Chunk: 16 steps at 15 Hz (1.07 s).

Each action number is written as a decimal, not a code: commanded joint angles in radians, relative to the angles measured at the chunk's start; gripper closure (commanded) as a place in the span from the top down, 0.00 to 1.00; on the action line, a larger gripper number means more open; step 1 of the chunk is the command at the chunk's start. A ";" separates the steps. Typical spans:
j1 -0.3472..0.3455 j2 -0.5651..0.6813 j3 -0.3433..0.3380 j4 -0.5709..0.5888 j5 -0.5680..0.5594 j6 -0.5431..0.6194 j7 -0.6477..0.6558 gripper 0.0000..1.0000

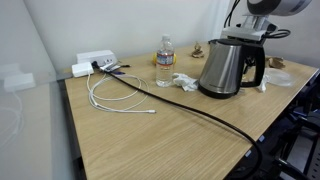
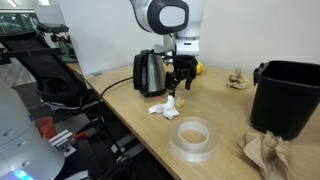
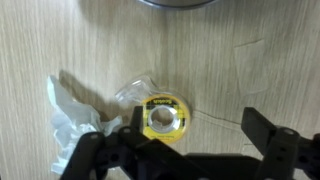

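Fingers [image 3: 186, 140], spread wide and empty as I watched, hovered over the roll of tape on the desk [image 3: 60, 40], beside crumpled tissue [image 3: 70, 118], near the kettle [image 2: 150, 72].

White rounded arm [image 2: 165, 15], black fingers [image 3: 268, 140]

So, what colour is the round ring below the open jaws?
Yellow. The ring shows best in the wrist view, beside a crumpled white scrap.
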 commanded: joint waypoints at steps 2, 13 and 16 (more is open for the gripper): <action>0.015 0.005 -0.024 -0.012 -0.007 0.000 0.008 1.00; 0.016 0.023 -0.029 -0.039 -0.006 0.005 0.005 1.00; 0.020 0.035 -0.028 -0.026 -0.006 0.013 0.006 0.75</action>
